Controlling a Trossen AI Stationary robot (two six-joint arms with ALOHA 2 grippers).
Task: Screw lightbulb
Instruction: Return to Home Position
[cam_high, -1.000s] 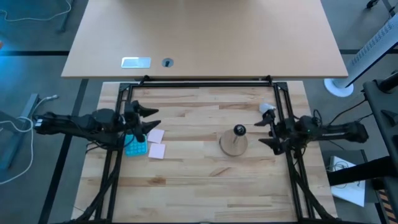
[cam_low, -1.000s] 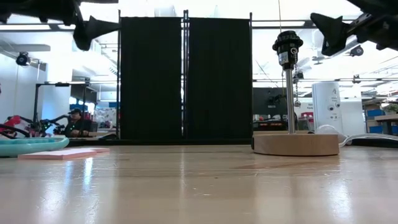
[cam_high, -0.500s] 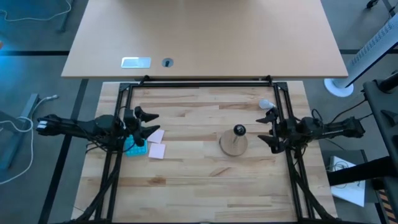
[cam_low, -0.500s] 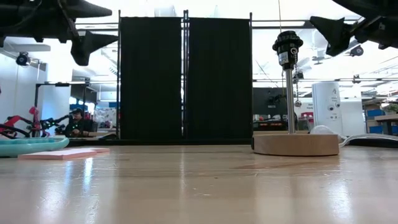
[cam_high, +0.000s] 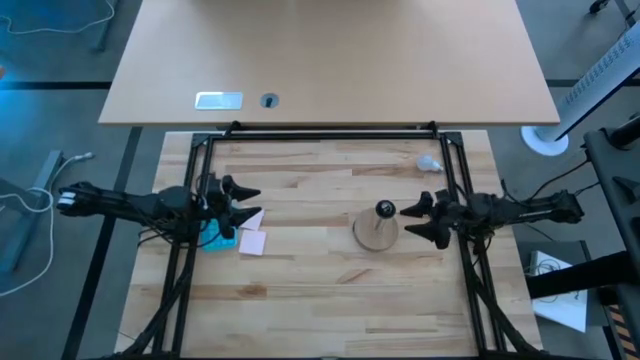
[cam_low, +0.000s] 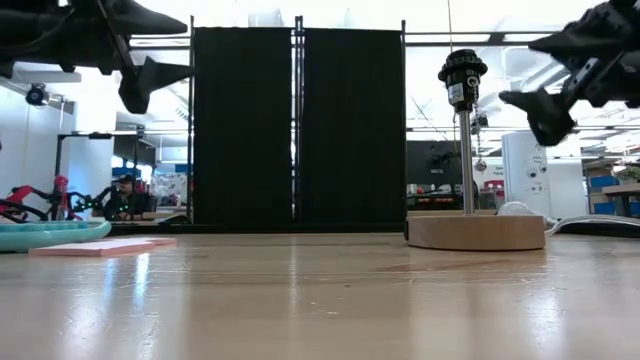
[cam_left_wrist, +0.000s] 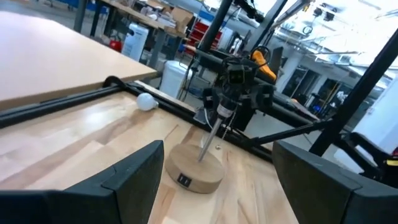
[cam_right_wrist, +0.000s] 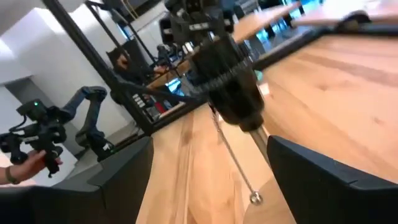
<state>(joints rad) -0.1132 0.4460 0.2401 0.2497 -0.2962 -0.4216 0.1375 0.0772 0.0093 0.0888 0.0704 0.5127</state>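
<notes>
the right gripper (cam_high: 413, 221) has swung in toward the lamp (cam_high: 375, 233) and now hangs just beside its black socket (cam_high: 385, 209), on the right arm's side; half a second ago it sat farther back from the lamp. its jaws stand wide apart with nothing between them. the lightbulb (cam_high: 429, 164) lies on the table (cam_high: 330, 290) to the far right of the lamp, apart from the gripper. a second ago it lay in the same place, partly hidden by the gripper in the high view. the left gripper (cam_high: 240, 209), well apart from the lamp on its other side, has edged forward a little and sits lower than before in the low view. its jaws are spread too, holding nothing.
</notes>
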